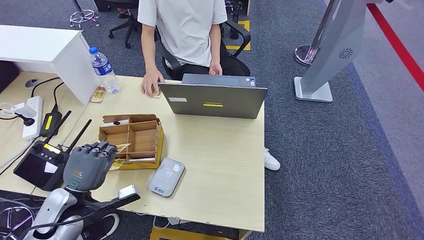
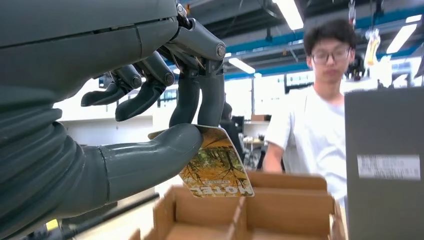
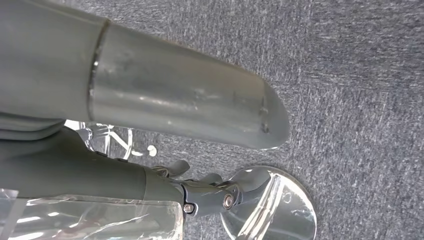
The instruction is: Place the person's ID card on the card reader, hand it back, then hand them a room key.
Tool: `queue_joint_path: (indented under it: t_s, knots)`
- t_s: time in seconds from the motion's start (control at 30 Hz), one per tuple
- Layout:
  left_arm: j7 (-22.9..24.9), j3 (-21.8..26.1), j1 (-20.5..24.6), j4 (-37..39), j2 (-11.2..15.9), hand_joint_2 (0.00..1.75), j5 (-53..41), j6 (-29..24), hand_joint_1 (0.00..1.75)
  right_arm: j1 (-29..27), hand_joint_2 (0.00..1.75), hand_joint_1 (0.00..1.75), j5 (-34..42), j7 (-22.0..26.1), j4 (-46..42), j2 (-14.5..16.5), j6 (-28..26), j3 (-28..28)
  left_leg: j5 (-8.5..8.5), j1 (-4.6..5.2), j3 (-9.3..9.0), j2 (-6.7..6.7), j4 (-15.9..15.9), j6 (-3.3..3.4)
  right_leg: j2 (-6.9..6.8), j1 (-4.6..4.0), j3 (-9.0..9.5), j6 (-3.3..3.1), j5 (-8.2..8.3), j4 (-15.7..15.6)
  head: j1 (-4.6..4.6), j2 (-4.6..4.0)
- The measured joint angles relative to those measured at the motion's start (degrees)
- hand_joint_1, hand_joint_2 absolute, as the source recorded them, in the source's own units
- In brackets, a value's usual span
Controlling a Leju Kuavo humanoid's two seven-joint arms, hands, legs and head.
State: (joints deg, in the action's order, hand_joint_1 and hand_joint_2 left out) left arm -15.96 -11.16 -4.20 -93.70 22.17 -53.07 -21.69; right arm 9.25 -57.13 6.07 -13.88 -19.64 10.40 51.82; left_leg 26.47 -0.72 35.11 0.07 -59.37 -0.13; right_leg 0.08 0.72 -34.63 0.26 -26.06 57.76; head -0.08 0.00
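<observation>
My left hand [image 1: 90,162] hovers at the near left corner of the cardboard sorting box [image 1: 132,140]. It pinches a room key card [image 2: 217,165], printed with autumn trees and the word HOTEL, between thumb and fingers just above the box's compartments [image 2: 250,212]. The grey card reader [image 1: 167,176] lies flat on the table right of the hand, with nothing on it. The person [image 1: 182,30] sits behind the laptop [image 1: 212,100], one hand [image 1: 150,85] resting on the table. My right hand [image 3: 100,170] hangs over the carpet, its fingers [image 3: 215,190] holding nothing.
A water bottle [image 1: 104,70] stands at the far left of the table [image 1: 220,165]. A black remote controller [image 1: 40,160] and a power strip [image 1: 32,117] lie on the desk to the left. A grey kiosk stand [image 1: 325,60] is on the carpet, right.
</observation>
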Motion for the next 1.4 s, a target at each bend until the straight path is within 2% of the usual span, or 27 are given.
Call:
queue_joint_path:
  t_s: [0.1, 0.2, 0.3, 0.47, 0.63, 0.73, 0.9, 1.03, 1.4]
  knots:
    - [-1.49, 2.03, -0.28, -2.83, 1.07, 1.75, 1.45, -0.43, 1.75, -0.12, 0.00, 0.00, -0.16, -0.06, 0.00, -0.09, 0.03, 0.00, 0.00, 0.00, 0.00, -0.02, 0.00, 0.00, -0.05, 0.00, 0.00, 0.00, -0.01, 0.00, 0.00, 0.00]
    - [-2.05, 3.08, 3.48, -3.79, 1.15, 1.75, 1.79, -0.51, 1.75, 0.26, 0.00, 0.00, -1.02, -0.76, 0.00, -0.08, 0.26, -0.15, -0.13, 0.00, 0.06, -0.18, -0.01, 0.03, -0.21, 0.00, 0.00, 0.02, 0.03, 0.00, 0.01, 0.00]
    - [-0.58, 2.98, 13.86, -1.02, -0.37, 1.75, -2.00, -1.91, 1.75, 2.45, 0.00, 0.00, -3.16, -2.56, 0.02, 0.15, 0.56, -1.26, -0.42, 0.00, 0.18, -0.40, -0.02, 0.05, -0.43, 0.00, -0.03, 0.07, 0.23, 0.00, 0.01, 0.00]
    - [3.21, 0.96, 34.42, 11.24, -4.93, 1.75, -10.65, -4.70, 1.75, 8.02, 0.00, 0.00, -6.20, -5.54, 0.11, 1.37, 0.96, -4.17, -0.81, 0.01, 0.24, -0.39, -0.03, 0.05, -0.43, 0.01, -0.15, 0.03, 0.69, -0.01, -0.03, 0.00]
    - [5.19, -2.21, 48.39, 23.99, -9.17, 1.75, -13.25, -3.94, 1.75, 11.46, 0.00, 0.00, -7.56, -6.83, 0.21, 2.78, 1.37, -6.34, -0.91, 0.02, 0.27, -0.34, -0.06, 0.05, -0.35, 0.01, -0.20, 0.04, 0.88, 0.00, -0.01, 0.00]
    - [5.78, -3.59, 53.10, 29.06, -10.86, 1.75, -13.39, -3.31, 1.75, 12.45, 0.00, 0.00, -7.64, -7.12, 0.31, 3.32, 1.78, -7.06, -0.91, 0.03, 0.27, -0.29, -0.06, 0.05, -0.25, 0.02, -0.22, 0.05, 0.89, 0.01, -0.01, 0.00]
    - [5.77, -4.43, 55.20, 32.41, -11.83, 1.75, -12.00, -3.29, 1.75, 12.70, 0.00, 0.00, -7.58, -7.19, 0.33, 3.57, 1.90, -7.37, -0.87, 0.02, 0.34, -0.27, -0.04, 0.04, -0.21, 0.01, -0.32, 0.01, 0.84, 0.01, -0.02, 0.00]
    - [5.67, -4.44, 55.34, 33.59, -11.81, 1.75, -10.51, -2.73, 0.00, 12.69, 0.00, 0.00, -7.57, -7.28, 0.33, 3.59, 1.90, -7.48, -0.87, 0.02, 0.41, -0.27, -0.02, 0.04, -0.20, 0.01, -0.39, 0.00, 0.82, 0.02, -0.01, 0.00]
    - [5.59, -4.44, 55.19, 35.57, -10.90, 1.75, -8.09, -1.44, 0.00, 12.52, 0.00, 0.00, -7.55, -7.01, 0.33, 3.58, 1.87, -7.48, -0.87, 0.02, 0.44, -0.27, -0.03, 0.04, -0.20, 0.01, -0.40, 0.00, 0.82, 0.02, -0.01, 0.00]
